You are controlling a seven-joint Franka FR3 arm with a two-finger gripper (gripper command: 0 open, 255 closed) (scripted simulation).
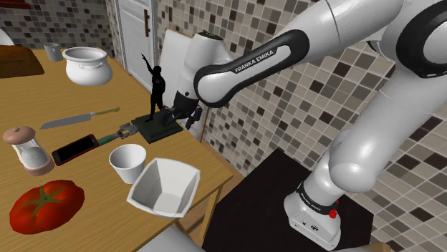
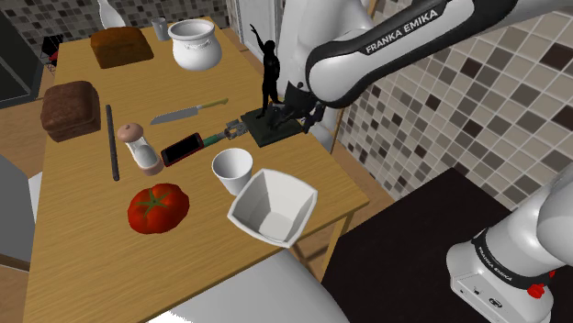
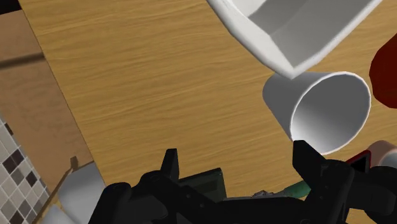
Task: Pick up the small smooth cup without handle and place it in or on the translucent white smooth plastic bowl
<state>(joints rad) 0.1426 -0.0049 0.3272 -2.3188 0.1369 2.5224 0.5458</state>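
Observation:
A small white handleless cup (image 1: 127, 162) (image 2: 232, 171) stands upright on the wooden table (image 1: 93, 182), close to its near edge. Right beside it is a white, square-rimmed bowl (image 1: 165, 187) (image 2: 273, 208), tilted at the table's corner. My black gripper (image 1: 184, 114) (image 2: 299, 110) hangs open over the table's edge by a dark statuette base, apart from the cup. In the wrist view the fingers (image 3: 170, 164) stand wide apart around bare wood, so the gripper (image 3: 238, 159) holds nothing. The cup (image 3: 324, 111) and the bowl (image 3: 286, 25) lie beyond the fingertips.
A black figurine (image 1: 156, 86) on a dark base stands just beside the hand. A knife (image 1: 71, 119), red phone (image 1: 74, 149), grinder (image 1: 29, 149), tomato (image 1: 44, 205) and white pot (image 1: 87, 66) lie around the table. Two brown loaves (image 2: 71, 108) sit farther back.

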